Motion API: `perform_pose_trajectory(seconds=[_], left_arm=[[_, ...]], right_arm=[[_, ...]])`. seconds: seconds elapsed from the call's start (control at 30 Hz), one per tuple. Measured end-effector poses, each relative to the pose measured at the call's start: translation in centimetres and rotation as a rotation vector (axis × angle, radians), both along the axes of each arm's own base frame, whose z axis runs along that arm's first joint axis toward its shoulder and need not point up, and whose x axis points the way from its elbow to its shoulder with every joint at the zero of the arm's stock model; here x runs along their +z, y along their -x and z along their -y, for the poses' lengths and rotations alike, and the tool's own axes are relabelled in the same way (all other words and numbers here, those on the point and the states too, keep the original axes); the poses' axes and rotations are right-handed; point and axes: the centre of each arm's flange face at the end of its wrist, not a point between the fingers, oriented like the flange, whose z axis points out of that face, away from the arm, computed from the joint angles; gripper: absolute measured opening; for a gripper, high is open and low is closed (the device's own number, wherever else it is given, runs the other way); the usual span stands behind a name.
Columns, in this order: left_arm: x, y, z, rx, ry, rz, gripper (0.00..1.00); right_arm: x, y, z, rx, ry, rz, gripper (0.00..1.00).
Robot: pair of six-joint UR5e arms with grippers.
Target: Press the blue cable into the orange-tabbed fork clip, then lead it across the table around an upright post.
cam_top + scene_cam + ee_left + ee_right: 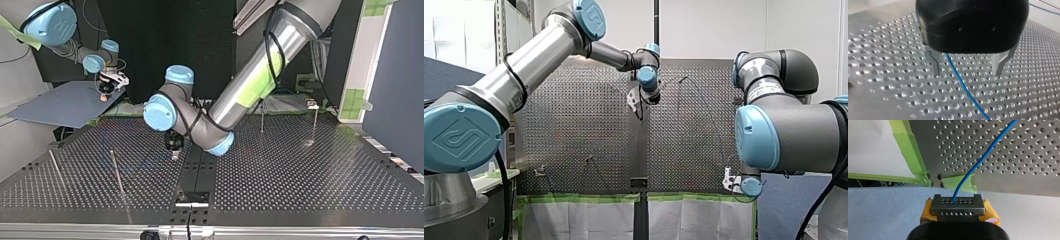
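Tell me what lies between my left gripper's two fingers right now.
The blue cable, seen in the left wrist view: it runs between the left gripper's open metal fingers, clamped by neither. Otherwise only the perforated table shows there.

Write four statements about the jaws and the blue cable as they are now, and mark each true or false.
1. The left jaws stand open, and the blue cable runs between them over the perforated table. True.
2. The right jaws hold the cable above the middle of the table. False: they are off its corner, over a blue-grey sheet.
3. Green tape sits at the table's edge just ahead of the right jaws. True.
4. The left jaws carry yellow pads. False: their fingers are bare metal, and the yellow pads are on the right jaws.
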Motion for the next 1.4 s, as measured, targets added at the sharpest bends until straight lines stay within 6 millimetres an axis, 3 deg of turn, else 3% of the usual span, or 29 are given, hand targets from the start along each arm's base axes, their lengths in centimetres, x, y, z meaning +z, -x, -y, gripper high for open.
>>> perform_pose_trajectory(seconds=[0.5, 0.73, 1.07, 1.17, 1.4], left_arm=[[4.7, 3.7, -0.2, -0.110, 0.067, 0.097, 0.99], [6.5, 6.0, -1.7, -0.140, -0.007, 0.101, 0.99], [14.3, 8.8, -2.3, -0.231, -0.046, 0.182, 0.99], [15.8, 9.1, -2.1, -0.261, -0.053, 0.213, 0.99], [15.4, 8.8, -0.9, -0.320, -0.105, 0.219, 0.99]], right_arm=[[0.1, 0.0, 0.4, 0.000, -0.015, -0.010, 0.00], [0.0, -0.1, 0.2, 0.003, -0.038, -0.016, 0.00], [-0.1, -0.1, 0.2, 0.004, -0.038, -0.017, 0.00], [-0.1, 0.0, 0.2, 0.004, -0.038, -0.017, 0.00], [-0.2, -0.1, 0.2, 0.004, -0.038, -0.016, 0.00]])
